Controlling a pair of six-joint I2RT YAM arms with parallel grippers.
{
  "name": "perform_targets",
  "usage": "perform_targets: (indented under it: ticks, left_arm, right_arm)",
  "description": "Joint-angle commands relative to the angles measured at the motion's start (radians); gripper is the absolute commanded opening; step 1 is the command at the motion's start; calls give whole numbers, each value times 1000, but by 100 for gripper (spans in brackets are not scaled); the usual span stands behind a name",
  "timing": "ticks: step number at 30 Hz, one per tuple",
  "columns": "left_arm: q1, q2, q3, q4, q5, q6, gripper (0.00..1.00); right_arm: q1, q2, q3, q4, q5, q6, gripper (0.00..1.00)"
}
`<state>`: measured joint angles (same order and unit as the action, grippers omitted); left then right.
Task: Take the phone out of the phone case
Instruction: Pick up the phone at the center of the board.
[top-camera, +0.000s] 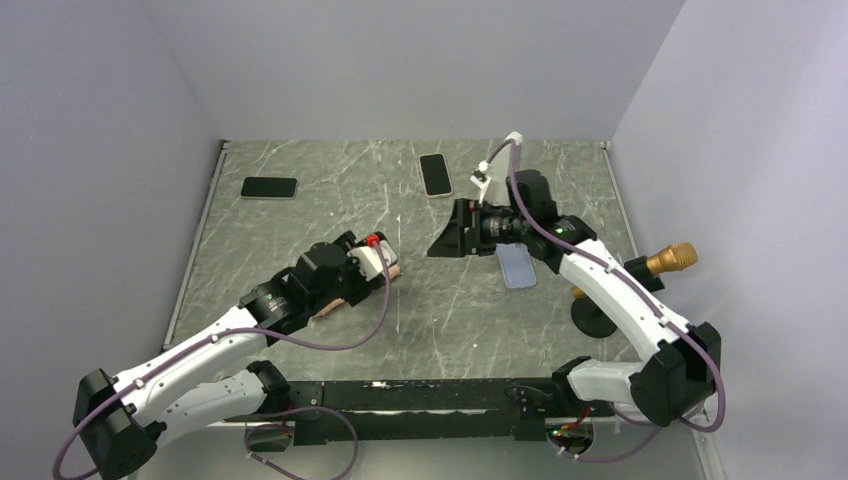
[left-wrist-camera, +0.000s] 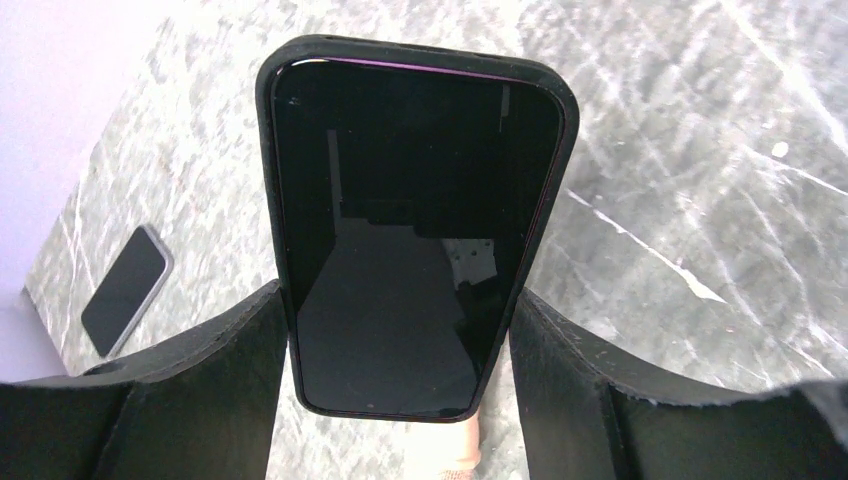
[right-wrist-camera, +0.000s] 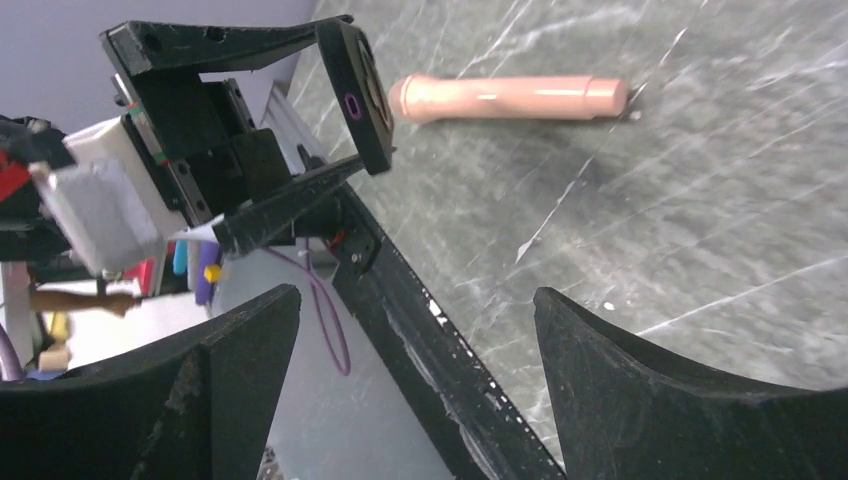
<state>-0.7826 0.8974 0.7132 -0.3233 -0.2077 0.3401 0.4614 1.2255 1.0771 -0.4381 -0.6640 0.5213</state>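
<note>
The phone (left-wrist-camera: 410, 230) sits inside its black phone case (left-wrist-camera: 420, 52). The dark screen is turned to the left wrist camera, and the case rim goes around all four sides. The left pincer (left-wrist-camera: 400, 292) holds it: the two fingers (left-wrist-camera: 230, 350) press on the long sides of the case near its lower end, so the jaws are closed on the case. This is in the left middle part of the tabletop (top-camera: 330, 215). Whether the far end of the case touches the surface I cannot tell.

Under this pincer one pink long thing (right-wrist-camera: 505, 97) lies flat on the marble; what it is I cannot tell.

Of other flat devices I count three: one dark phone (top-camera: 269, 187) near the far left corner, one phone with a light rim (top-camera: 435, 175) at the far middle, and one pale blue slab (top-camera: 516, 267) partly under the right arm (top-camera: 600, 280).

The right pincer (right-wrist-camera: 417, 292) is wide and holds nothing. It points toward the left pincer, and the two are apart, with a strip of bare marble between them. At the right edge there is one gold and black object (top-camera: 670, 258), and near it one round black foot (top-camera: 593, 320).

Grey walls (top-camera: 100, 150) close the tabletop on the left, far and right sides, and the near edge carries the black mounting bar (top-camera: 420, 400)
</note>
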Motion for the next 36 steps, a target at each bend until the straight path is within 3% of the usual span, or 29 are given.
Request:
perform_targets:
  ticks: [1,16,24,36]
  left_arm:
    - [-76,-33,-21,185,-23,88,0]
    - [-214,-25,-79,219,-73,109,0]
    - [-221,-81,-117,267,-21,123,0]
    - [-222,-261,-253,375,113,226,0]
  right_arm:
    - [75,53,44,45,4,47,89]
    - [278,282,141,74,92,79,62]
    - [317,296,155,79,165,119,60]
    - [322,178,190,28,223,169,68]
